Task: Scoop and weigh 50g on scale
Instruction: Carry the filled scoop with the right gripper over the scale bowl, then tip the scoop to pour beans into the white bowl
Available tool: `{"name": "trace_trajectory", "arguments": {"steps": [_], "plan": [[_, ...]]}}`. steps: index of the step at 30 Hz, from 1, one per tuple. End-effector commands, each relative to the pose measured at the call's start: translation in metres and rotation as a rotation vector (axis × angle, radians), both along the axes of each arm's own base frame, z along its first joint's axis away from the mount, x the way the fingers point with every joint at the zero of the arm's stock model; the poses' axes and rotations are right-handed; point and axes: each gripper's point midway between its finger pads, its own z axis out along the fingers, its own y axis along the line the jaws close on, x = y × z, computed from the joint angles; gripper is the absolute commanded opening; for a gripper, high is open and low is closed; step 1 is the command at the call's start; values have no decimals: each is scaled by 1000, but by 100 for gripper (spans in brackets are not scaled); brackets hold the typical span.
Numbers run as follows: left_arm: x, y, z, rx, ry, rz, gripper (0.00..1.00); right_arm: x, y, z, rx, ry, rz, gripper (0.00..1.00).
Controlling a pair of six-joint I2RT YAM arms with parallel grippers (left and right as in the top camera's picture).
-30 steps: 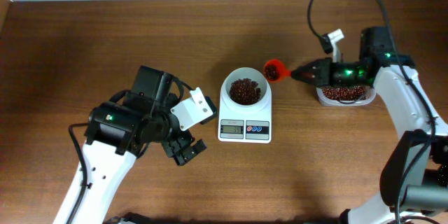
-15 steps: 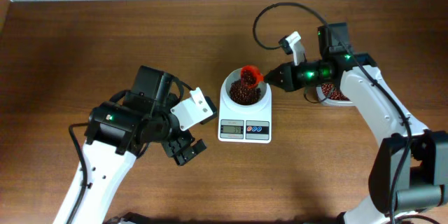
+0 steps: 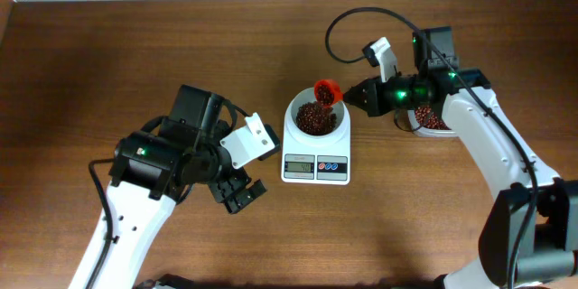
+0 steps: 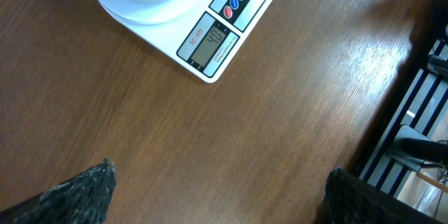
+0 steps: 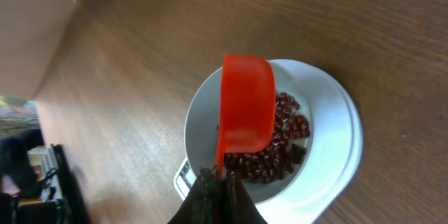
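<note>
Scale [image 3: 315,149]: small, white, digital, standing about the middle of the table [image 3: 135,54], with its grey display [image 4: 213,40] and its blue and red buttons [image 4: 235,0] turned to the near edge. The digits read about 40. On top sits a round white bowl [image 3: 291,117], its floor covered by dark red beans [image 3: 312,122]. Right gripper [image 3: 354,96]: jaws together, clamped on the handle of a red scoop [image 3: 326,91], and lying just to the right of the bowl on the side of the far edge. The scoop's long axis runs from that gripper leftward, so its cup hangs over the bowl's far-right rim. The right wrist view shows the cup's smooth shell above the beans, and whether anything is left inside cannot be told. Clear tub [image 3: 432,122] of beans: on the right side of the table, under the right arm and apart from the scale. Left gripper [image 3: 239,194]: fingers [image 4: 84,189] wide apart and empty, near the scale's near-left corner without touching it. The right arm is judged the nearer and the working one. Any next move turns on the cup staying above the bowl.
</note>
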Motion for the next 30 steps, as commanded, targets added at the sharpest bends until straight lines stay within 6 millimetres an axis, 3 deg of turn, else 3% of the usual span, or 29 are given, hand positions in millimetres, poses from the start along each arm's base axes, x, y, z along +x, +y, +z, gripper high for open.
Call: {"name": "trace_trajectory", "arguments": {"steps": [1, 6, 22, 26, 30], "plan": [[0, 2, -2, 6, 1, -8, 99, -1, 9, 10, -62, -69, 15, 4], [0, 2, -2, 6, 1, -8, 99, -5, 22, 7, -132, -95, 29, 4], [0, 2, -2, 6, 1, -8, 99, 0, 12, 19, -283, -140, -35, 4], [0, 2, -2, 6, 1, -8, 99, -8, 26, 19, -281, -147, 2, 4], [0, 2, -2, 6, 1, -8, 99, -8, 27, 19, -279, -145, 3, 4]]}}
